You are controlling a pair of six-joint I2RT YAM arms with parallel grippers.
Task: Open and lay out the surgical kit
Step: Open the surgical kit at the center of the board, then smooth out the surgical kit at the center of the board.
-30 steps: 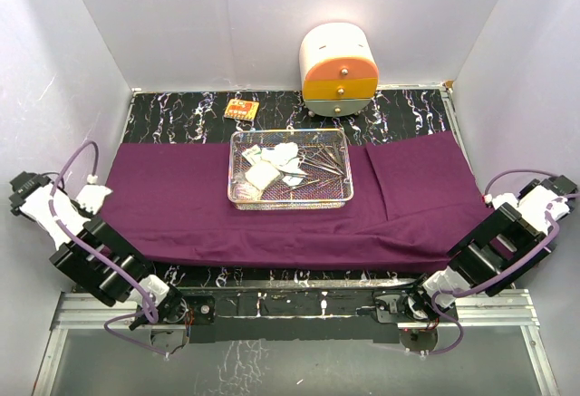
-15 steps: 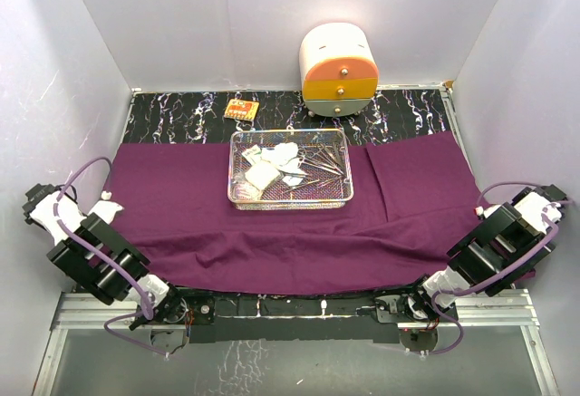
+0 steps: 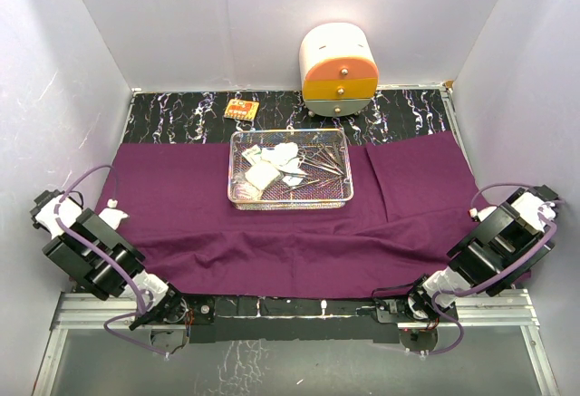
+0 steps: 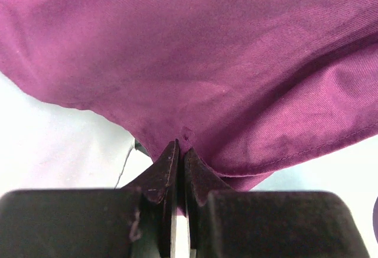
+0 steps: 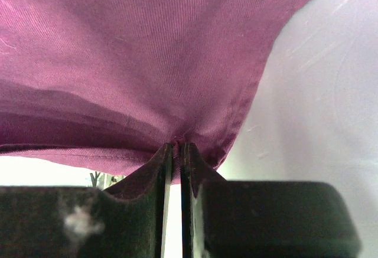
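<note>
At the near corners, left gripper (image 4: 179,150) and right gripper (image 5: 176,149) are clamped tight on the purple cloth (image 3: 272,242). Likely purpose: spreading it flat.

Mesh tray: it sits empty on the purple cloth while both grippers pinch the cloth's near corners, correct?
No. The top external view shows the mesh tray holding forceps and gauze, not empty. It does sit on the purple cloth, left gripper and right gripper pinching its near corners.
</note>
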